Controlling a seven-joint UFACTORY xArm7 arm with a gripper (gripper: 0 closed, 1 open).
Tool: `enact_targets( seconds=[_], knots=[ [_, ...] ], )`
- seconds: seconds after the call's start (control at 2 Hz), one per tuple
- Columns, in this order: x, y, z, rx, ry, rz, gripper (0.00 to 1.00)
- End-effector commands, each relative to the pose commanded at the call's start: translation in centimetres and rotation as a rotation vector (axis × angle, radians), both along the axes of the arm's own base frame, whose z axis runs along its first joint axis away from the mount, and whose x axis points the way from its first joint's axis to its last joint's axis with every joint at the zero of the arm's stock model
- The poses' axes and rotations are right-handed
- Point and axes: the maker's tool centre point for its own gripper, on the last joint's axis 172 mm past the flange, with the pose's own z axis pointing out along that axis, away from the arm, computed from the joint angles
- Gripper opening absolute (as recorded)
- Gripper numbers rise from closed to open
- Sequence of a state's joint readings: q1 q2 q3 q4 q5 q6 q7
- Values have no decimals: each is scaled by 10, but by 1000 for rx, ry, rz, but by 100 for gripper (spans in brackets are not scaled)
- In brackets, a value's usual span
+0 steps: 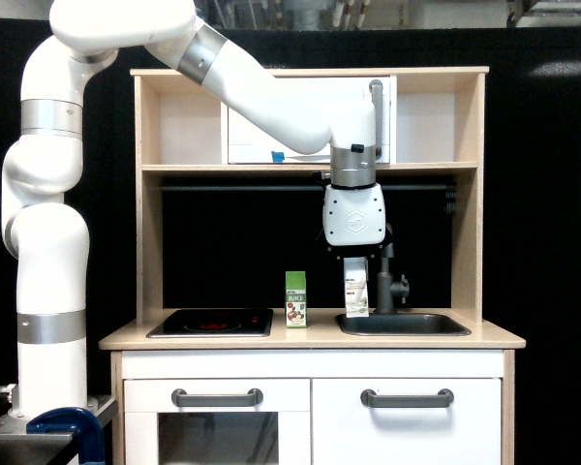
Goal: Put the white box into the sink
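One step: carrying.
Gripper [355, 260]: clenched on the white box [355, 291], above the sink [403, 325] near edge.
Next: shift further over basin, lower, release.

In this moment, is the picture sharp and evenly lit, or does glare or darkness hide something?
Exterior view: sharp, no motion blur; the white box in the gripper reads clearly. The black backdrop swallows the faucet partly. The sink interior is dark. A soft glare patch shows at upper right.
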State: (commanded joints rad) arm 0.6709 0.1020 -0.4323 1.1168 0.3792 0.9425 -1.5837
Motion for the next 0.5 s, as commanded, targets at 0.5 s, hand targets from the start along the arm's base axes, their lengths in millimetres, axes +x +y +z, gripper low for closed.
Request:
enact_targets(
  seconds=[0.5],
  knots=[
    [38, 22, -6, 0, 0, 0, 0]
  ],
)
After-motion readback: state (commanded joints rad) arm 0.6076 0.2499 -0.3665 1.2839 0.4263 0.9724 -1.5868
